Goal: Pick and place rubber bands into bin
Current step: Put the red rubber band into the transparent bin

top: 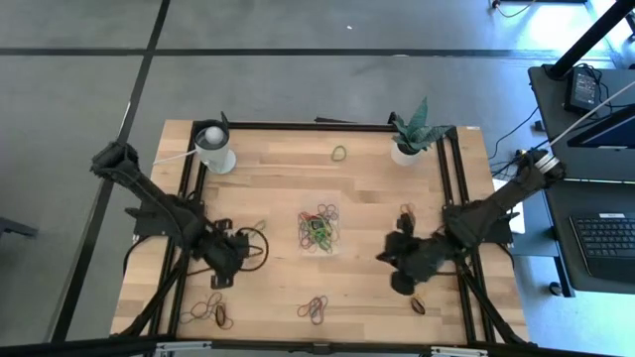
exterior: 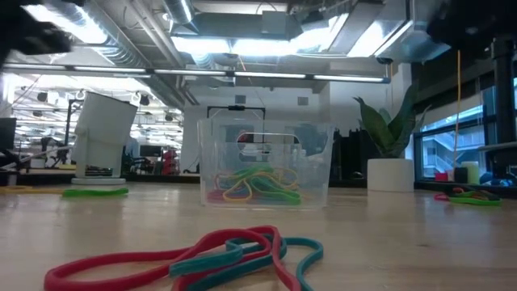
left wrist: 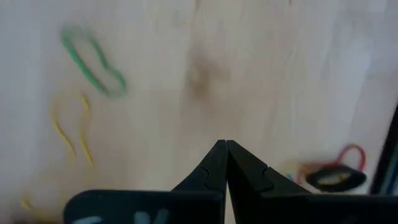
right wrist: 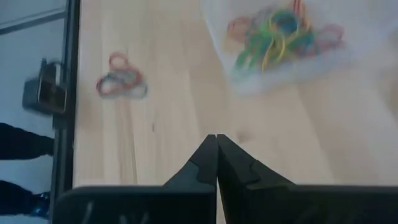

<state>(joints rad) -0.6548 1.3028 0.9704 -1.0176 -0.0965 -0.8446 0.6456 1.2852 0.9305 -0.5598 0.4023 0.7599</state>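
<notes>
The bin [top: 318, 229] is parked mid-desk [top: 367, 188], long axis running near to far, with a tangle of rubber bands [top: 317, 234] inside. Bare wood is left open on both sides of it. More loops are scattered by the near edge [top: 314, 309], and one green loop [top: 339, 153] sits by the far edge. The left end effector [top: 226, 256] and the right end effector [top: 395, 254] are both pinched together on nothing, flanking the bin, well apart from it.

Bin [exterior: 265, 162] clear; rubber bands [exterior: 252, 186] inside green, yellow, red; loose bands [exterior: 194, 257] red, teal; table [top: 278, 188] pale wood-grained.
</notes>
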